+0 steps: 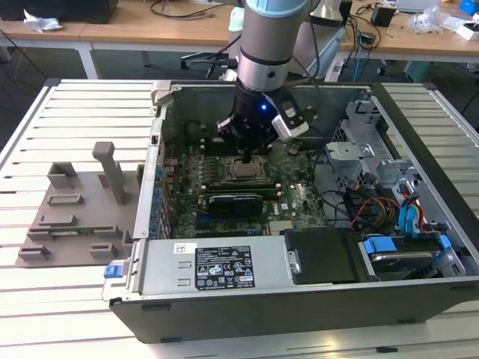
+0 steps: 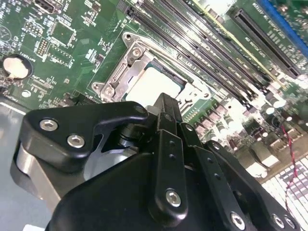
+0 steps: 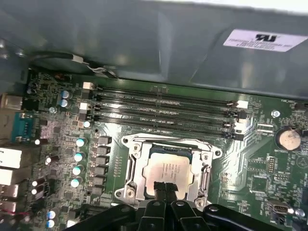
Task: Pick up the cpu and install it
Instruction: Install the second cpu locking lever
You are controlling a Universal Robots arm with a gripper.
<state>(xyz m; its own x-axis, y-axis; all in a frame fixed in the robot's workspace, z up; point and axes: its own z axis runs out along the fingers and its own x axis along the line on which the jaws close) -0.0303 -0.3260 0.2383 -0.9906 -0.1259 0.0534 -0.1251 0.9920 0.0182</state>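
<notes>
Black hand (image 3: pixel 166 188) points straight down, fingertips together on the cpu (image 3: pixel 168 169).

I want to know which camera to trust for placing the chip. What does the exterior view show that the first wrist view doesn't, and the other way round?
The exterior view alone shows the open computer case on the slatted table, the arm reaching down into it, and the grey fixture at the exterior view's left. The first wrist view alone shows the memory slots, the coin battery and the socket frame up close. Both show the motherboard and the cpu lying in its socket with the tool directly over it.
</notes>
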